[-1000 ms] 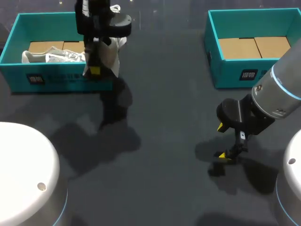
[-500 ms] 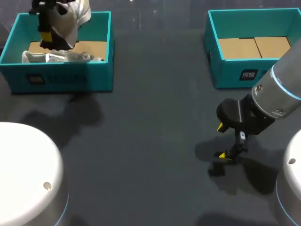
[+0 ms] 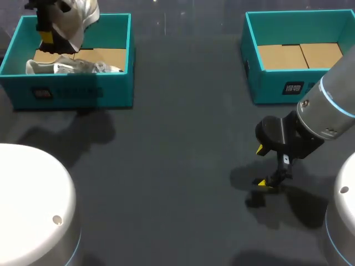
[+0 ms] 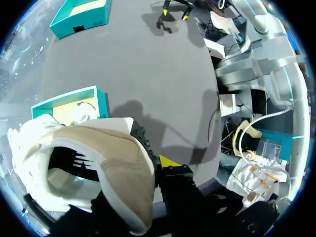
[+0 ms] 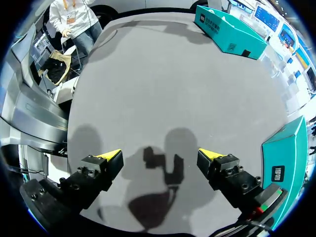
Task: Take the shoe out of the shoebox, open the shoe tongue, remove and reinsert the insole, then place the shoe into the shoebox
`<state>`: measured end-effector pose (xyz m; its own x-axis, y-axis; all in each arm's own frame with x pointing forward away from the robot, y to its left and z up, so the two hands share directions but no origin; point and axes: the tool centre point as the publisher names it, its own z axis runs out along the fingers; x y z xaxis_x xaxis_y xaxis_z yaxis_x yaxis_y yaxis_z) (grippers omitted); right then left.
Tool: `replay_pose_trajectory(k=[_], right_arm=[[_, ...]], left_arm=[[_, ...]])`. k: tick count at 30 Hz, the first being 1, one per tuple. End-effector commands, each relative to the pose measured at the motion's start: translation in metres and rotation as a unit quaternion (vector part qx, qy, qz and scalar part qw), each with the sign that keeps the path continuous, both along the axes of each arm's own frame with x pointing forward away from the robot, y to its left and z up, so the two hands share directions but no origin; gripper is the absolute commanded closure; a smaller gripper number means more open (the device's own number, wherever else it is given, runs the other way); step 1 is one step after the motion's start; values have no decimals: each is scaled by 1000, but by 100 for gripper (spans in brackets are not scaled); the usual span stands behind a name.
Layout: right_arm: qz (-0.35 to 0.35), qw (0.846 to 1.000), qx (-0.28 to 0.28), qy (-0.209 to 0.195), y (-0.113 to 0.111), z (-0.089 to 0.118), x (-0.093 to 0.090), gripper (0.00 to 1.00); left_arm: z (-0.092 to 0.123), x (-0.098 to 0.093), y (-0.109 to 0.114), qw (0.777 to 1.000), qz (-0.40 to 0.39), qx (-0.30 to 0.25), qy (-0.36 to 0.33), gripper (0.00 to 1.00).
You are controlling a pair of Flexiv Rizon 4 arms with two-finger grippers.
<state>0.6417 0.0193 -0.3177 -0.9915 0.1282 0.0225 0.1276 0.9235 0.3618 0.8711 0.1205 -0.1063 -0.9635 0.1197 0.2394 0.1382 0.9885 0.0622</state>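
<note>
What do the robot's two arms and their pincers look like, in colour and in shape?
The right arm is a silver-grey cylinder with a pale blue ring, and it ends in a black wrist block. The right pincer has two black, angular fingers with bright yellow wedge-shaped tips. The left pincer is also black with a yellow tip showing. Little of its arm is in view.

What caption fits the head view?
Left claw holds a white shoe over the left shoebox while the right claw hangs open above the table.

COUNT | teal shoebox (image 3: 77, 91) (image 3: 272, 83) x2 | white shoe (image 3: 77, 19) (image 3: 55, 67) x2 | yellow-tipped claw (image 3: 47, 36) (image 5: 160, 154) x2
</note>
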Motion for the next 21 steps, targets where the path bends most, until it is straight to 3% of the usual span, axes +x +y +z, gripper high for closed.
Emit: replay_pose_trajectory(k=[1,15,21], right_arm=[[-1,1000,-1,-2,0,0,-2,0],[-1,1000,-1,-2,0,0,-2,0],[-1,1000,-1,-2,0,0,-2,0]], left_arm=[[0,5,4,1000,2,0,-3,100],[2,113,82,999,-29,-10,-24,100],[-8,153,105,998,-51,-7,-43,100]])
